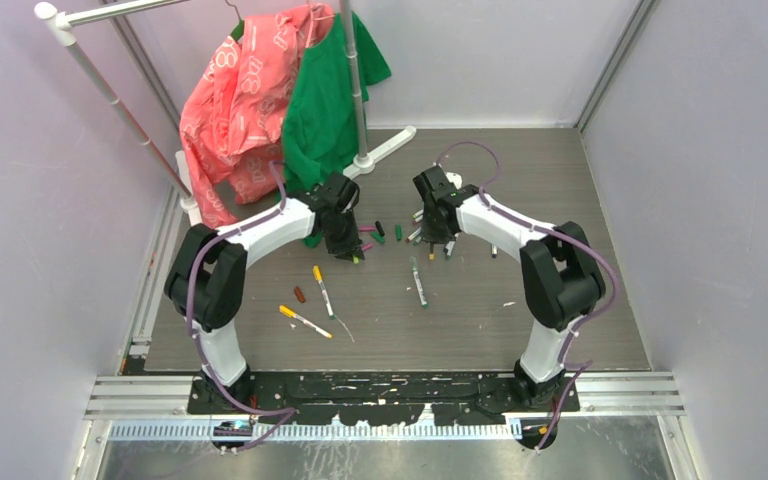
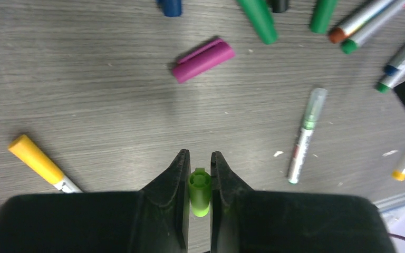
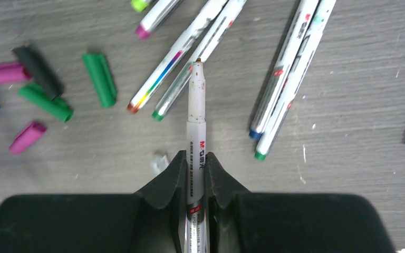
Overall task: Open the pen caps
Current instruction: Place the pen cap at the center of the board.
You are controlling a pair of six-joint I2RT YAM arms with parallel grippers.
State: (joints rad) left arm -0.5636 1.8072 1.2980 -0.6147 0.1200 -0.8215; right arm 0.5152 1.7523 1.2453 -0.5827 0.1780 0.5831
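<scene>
Both arms are reaching out over the grey counter [image 1: 580, 200], working just on the near side of the clothes rack's white foot [image 1: 388, 148]. The left claw [image 2: 200, 161] is pinching a lime-green cap [image 2: 199, 188], its fingers standing narrow with only the little cap between them. The right claw [image 3: 194, 161] is clamping just as narrowly on an uncapped pen [image 3: 196, 105], whose white barrel is sticking straight out ahead with its bare brownish tip showing. Loose caps are lying in the gap between the two claws, nearer to the rack foot than to the arm bases: a magenta cap [image 2: 203, 60], a pair of green caps [image 3: 100, 79] and a black cap [image 3: 38, 71]. A bunch of pens [image 3: 290, 79] with white barrels is lying side by side on the counter beneath the right claw. Farther from the rack foot, towards the arm bases, a yellow-capped pen [image 1: 322, 290], an orange-tipped pen [image 1: 304, 321] and a green pen [image 1: 418, 282] are lying apart from one another. A brown cap [image 1: 300, 294] is sitting just beside the yellow-capped one.
</scene>
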